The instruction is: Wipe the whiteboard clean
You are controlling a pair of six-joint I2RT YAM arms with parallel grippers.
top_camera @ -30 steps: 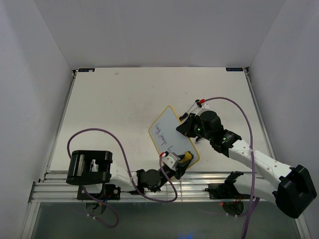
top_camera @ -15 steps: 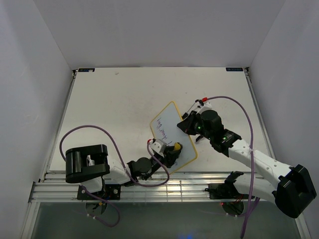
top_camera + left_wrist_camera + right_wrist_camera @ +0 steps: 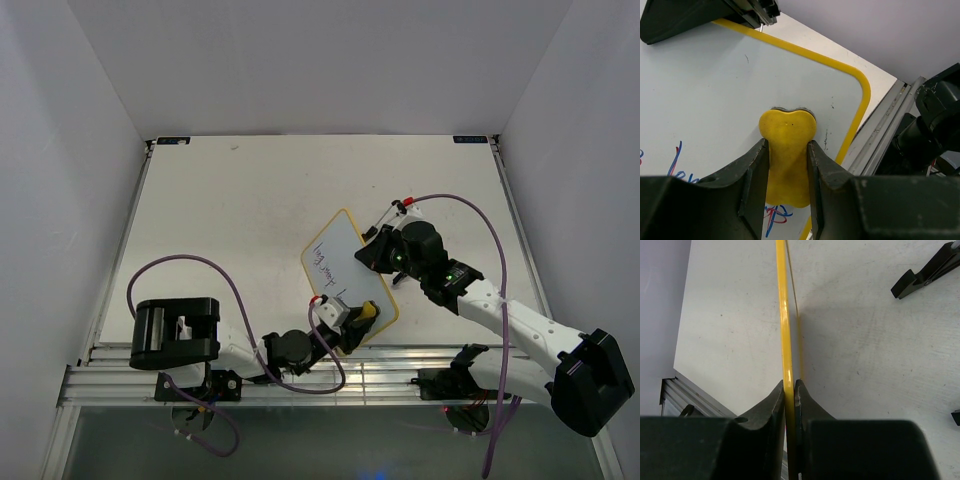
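Observation:
The whiteboard (image 3: 346, 268), white with a thin yellow frame, sits tilted near the table's front edge, with purple handwriting (image 3: 321, 267) on its left part. My right gripper (image 3: 372, 256) is shut on its right edge; the right wrist view shows the yellow frame (image 3: 783, 315) edge-on between the jaws of that gripper (image 3: 789, 384). My left gripper (image 3: 358, 320) is shut on a yellow peanut-shaped eraser (image 3: 368, 312). In the left wrist view the eraser (image 3: 787, 145) presses on the whiteboard (image 3: 715, 90) near its rounded corner, between the jaws of the gripper (image 3: 786, 145). Blue-red strokes (image 3: 774, 218) show just below the eraser.
An aluminium rail (image 3: 400, 365) runs along the table's near edge, close under the board's corner. White walls enclose the table on three sides. Purple cables (image 3: 190, 265) loop over both arms. A black object shows behind the board.
The left gripper slid the eraser up and left across the board, then back down toward the near corner. The board shifted slightly. The right gripper kept its grip on the edge.

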